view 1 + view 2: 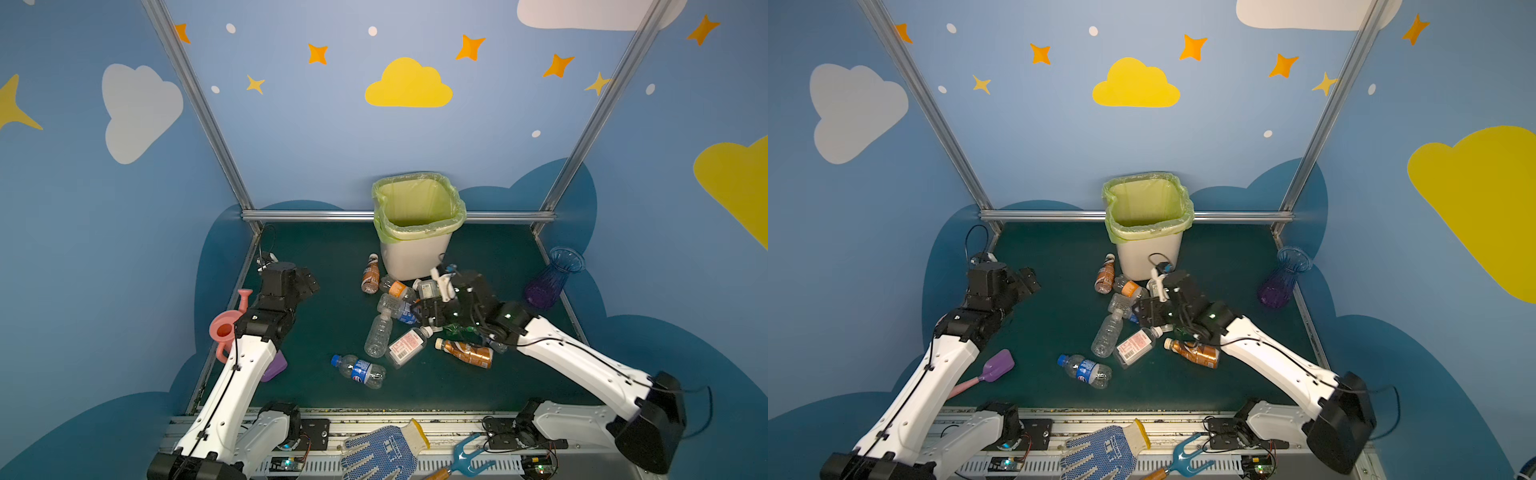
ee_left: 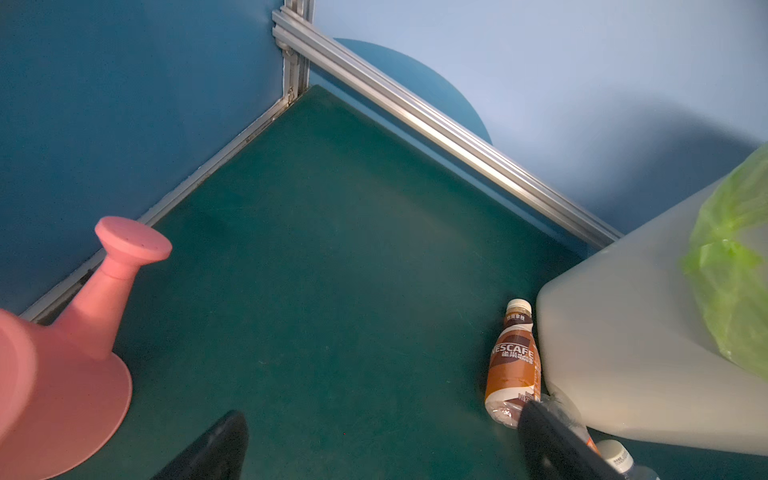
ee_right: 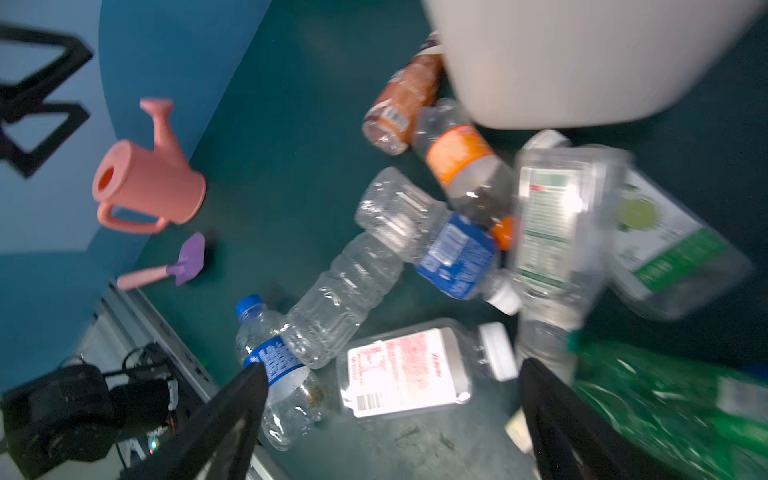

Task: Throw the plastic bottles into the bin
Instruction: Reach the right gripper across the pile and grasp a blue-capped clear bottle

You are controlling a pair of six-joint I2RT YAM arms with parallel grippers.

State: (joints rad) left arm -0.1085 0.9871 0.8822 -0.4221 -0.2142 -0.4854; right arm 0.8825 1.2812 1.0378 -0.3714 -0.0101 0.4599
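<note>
Right end effector [image 3: 390, 368] apparently above bottles [image 3: 345, 291].

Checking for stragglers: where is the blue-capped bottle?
In both top views the blue-capped bottle lies on its side on the green mat, left of centre, nearest the camera, just in front of the bare clear bottle and the red-labelled bottle.
</note>
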